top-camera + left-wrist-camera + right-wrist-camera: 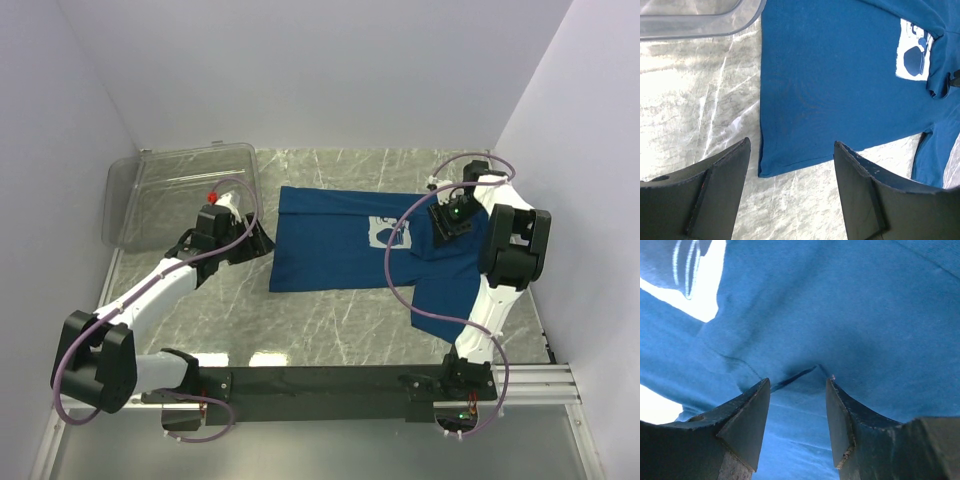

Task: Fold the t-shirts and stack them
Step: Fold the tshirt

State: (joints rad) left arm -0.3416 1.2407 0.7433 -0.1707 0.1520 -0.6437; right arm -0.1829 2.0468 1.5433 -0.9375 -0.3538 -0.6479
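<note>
A dark blue t-shirt (pixel 330 240) lies spread on the marble table, its pale square print (pixel 385 232) toward the right and one sleeve trailing to the near right. My left gripper (pixel 258 240) is open just left of the shirt's hem; in the left wrist view (pixel 791 145) the hem corner (pixel 770 167) lies between and just beyond my fingers. My right gripper (pixel 437 232) is open, low over the shirt beside the print. In the right wrist view (pixel 797 382) its fingers stand either side of a small fold in the cloth (pixel 800 374), holding nothing.
A clear plastic bin (pixel 180 190) sits at the back left, close behind my left gripper; its rim shows in the left wrist view (pixel 690 22). White walls close in the table on three sides. Bare marble (pixel 330 320) lies in front of the shirt.
</note>
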